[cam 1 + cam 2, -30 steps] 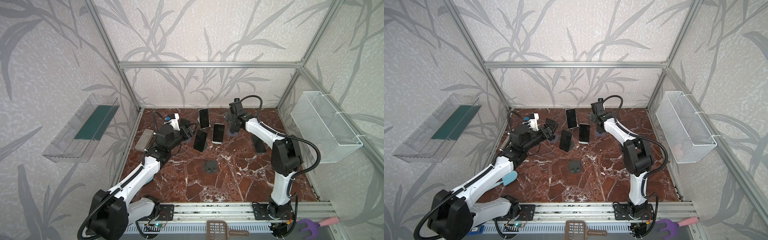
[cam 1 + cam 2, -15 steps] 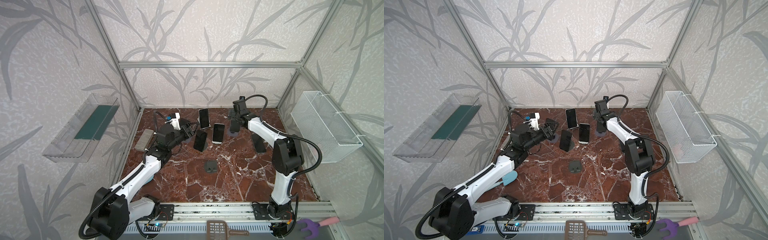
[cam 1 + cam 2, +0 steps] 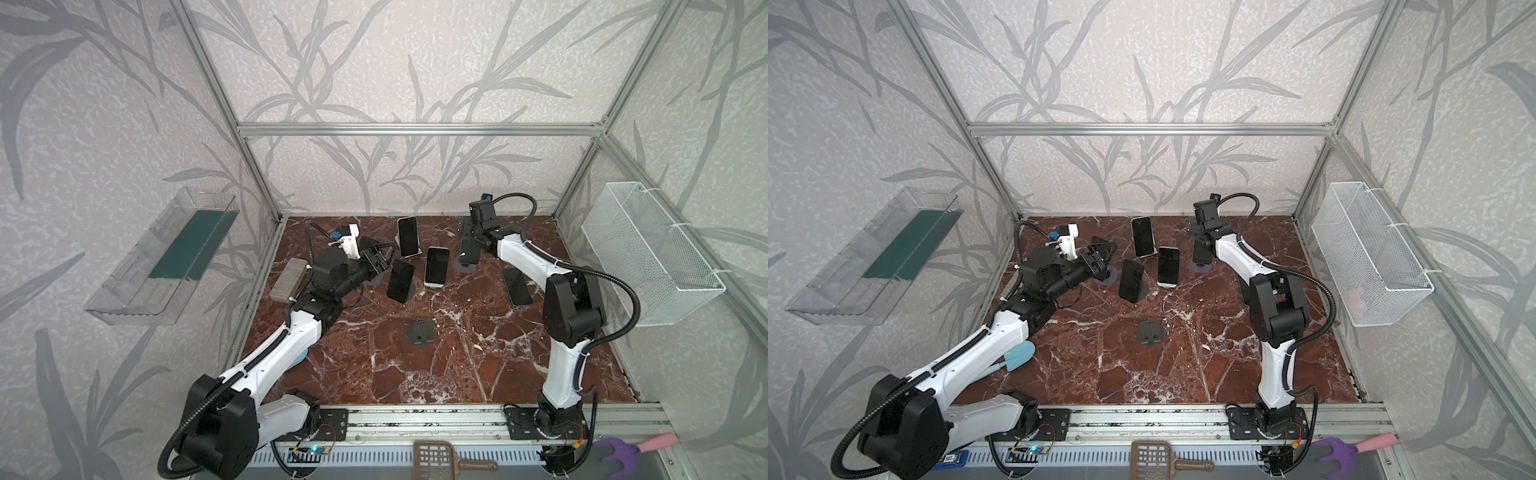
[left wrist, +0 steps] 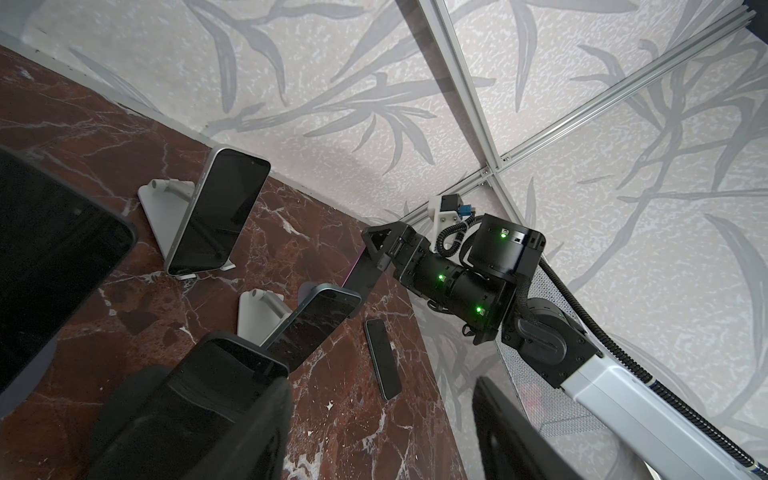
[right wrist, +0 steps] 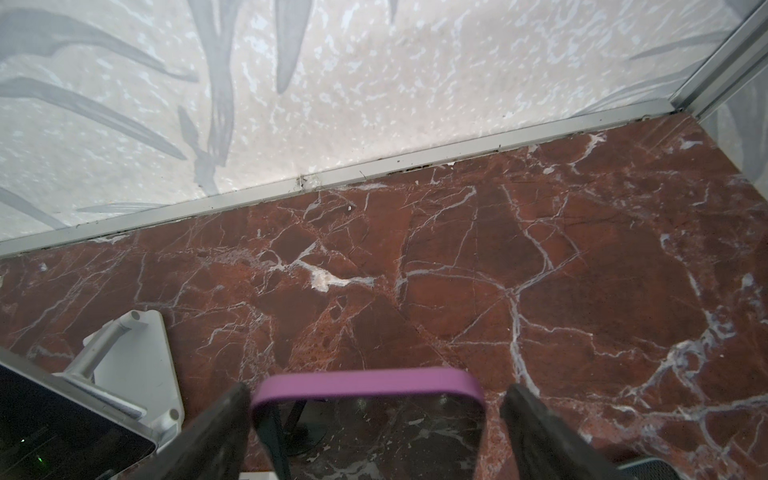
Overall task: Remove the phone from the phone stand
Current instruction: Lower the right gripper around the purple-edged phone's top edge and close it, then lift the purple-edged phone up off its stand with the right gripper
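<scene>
Currently grasp step: purple-cased phone [image 5: 368, 419] propped on phone stand [image 3: 467, 268], near back wall [image 5: 374, 83], right of middle in both top views. Stand's round base on bench [image 5: 457, 270]. Right hand [image 5: 376, 392] straddles phone's top edge, fingers spread: one just beside case, other apart, bench showing in gap. Not yet pinched, by my reading. Next move likely: press fingers onto case sides, lift clear of stand. Left hand [image 3: 381, 259] partly spread, empty, beside black phone [image 3: 401, 280]
</scene>
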Robot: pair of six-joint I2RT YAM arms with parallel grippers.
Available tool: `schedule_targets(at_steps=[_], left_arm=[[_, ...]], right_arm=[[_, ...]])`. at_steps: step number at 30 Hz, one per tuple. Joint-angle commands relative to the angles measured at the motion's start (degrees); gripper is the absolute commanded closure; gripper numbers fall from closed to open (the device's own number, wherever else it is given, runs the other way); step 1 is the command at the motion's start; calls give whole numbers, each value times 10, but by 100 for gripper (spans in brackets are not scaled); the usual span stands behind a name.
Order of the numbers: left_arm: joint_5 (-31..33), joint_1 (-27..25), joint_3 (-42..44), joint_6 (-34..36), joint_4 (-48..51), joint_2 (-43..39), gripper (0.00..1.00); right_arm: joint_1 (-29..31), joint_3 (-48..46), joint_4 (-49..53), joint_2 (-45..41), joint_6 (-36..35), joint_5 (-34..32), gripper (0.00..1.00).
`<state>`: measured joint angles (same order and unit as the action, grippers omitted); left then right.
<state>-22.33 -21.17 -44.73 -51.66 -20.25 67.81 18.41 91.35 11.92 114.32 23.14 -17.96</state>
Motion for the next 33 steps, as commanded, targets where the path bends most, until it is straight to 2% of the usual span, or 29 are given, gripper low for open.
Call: schedule_targets(at_steps=[1,7,12,20,33], left_arm=[[-7,5,-5,-8,-20,-3,31],[-11,9,-3,-14,-26,0,31],[-12,15,-2,-15,-32,-6,30],[-14,16,3,-21,-43,-6,30],[-22,16,6,-30,-61,-7,30]], right_arm=[[-1,24,-7,16,-1,1,6],[-1,15,-21,11,-5,-26,11],[-1,1,-36,6,-18,-22,22],[-1,20,-22,14,-52,-5,30],[-1,-24,-64,-74,-65,36,36]])
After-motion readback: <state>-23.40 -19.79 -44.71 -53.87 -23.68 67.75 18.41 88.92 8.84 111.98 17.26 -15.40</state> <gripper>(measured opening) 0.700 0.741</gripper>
